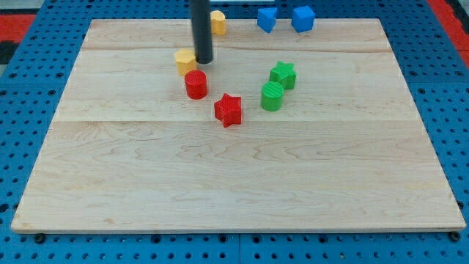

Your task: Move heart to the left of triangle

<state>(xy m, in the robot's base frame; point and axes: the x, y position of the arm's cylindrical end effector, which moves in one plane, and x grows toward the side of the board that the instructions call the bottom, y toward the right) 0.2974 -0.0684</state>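
Note:
My tip point(204, 61) rests on the board near the view's top, touching or almost touching the right side of a yellow hexagon block point(185, 62). A second yellow block point(218, 21) sits at the board's top edge, partly hidden behind the rod. The blue triangle point(267, 18) lies at the top edge, to the right of the rod. A blue cube point(303, 17) sits just right of the triangle.
A red cylinder point(196, 85) sits just below the yellow block by my tip. A red star point(229, 110) lies lower right of it. A green star point(283, 75) and a green cylinder point(272, 96) stand right of centre. The wooden board point(234, 183) lies on a blue pegboard.

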